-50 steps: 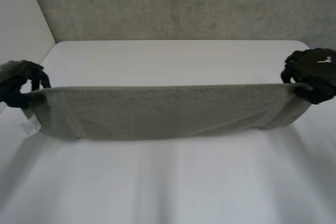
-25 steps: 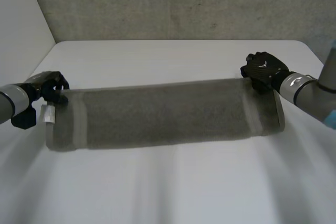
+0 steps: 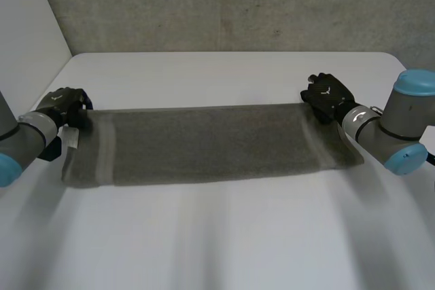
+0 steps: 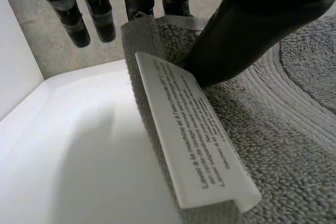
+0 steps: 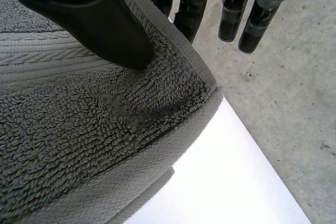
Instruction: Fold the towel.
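Towel point(image 3: 211, 144) lowered flat onto table point(image 3: 217, 236).
Left hand point(image 3: 62, 105) and right hand point(image 3: 327, 95) pinch far corners; white care label point(image 4: 189, 135) print legible.

open table point(image 3: 217, 236) lies before and behind the towel point(image 3: 204, 144); a concrete wall point(image 3: 224, 5) closes the far side.

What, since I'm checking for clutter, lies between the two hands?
Only the towel, lying on the table, its far corners pinched by left hand and right hand; head view.
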